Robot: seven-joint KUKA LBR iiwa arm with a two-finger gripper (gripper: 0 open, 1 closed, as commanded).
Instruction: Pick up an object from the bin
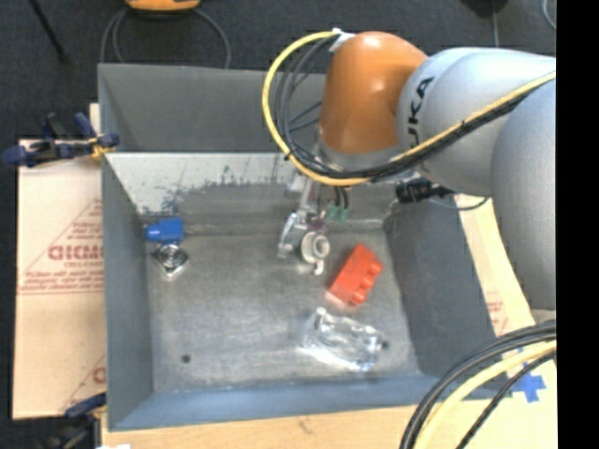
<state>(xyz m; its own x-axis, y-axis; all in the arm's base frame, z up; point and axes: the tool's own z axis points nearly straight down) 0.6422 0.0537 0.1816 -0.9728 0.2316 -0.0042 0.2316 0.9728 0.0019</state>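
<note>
My gripper (304, 246) hangs low over the middle of the bin, below the orange wrist cover. Its two silver fingers stand apart, and a round, grey-white metal piece shows at them. A red toy brick (355, 276) lies just to the right of and below the fingertips, apart from them. A clear plastic piece (342, 340) rests on the floor further toward the front, below the brick.
Near the bin's left wall lie a small blue block (165, 229) and a shiny metal part (172, 261) just under it. The arm and its yellow and black cables cover the bin's back right corner.
</note>
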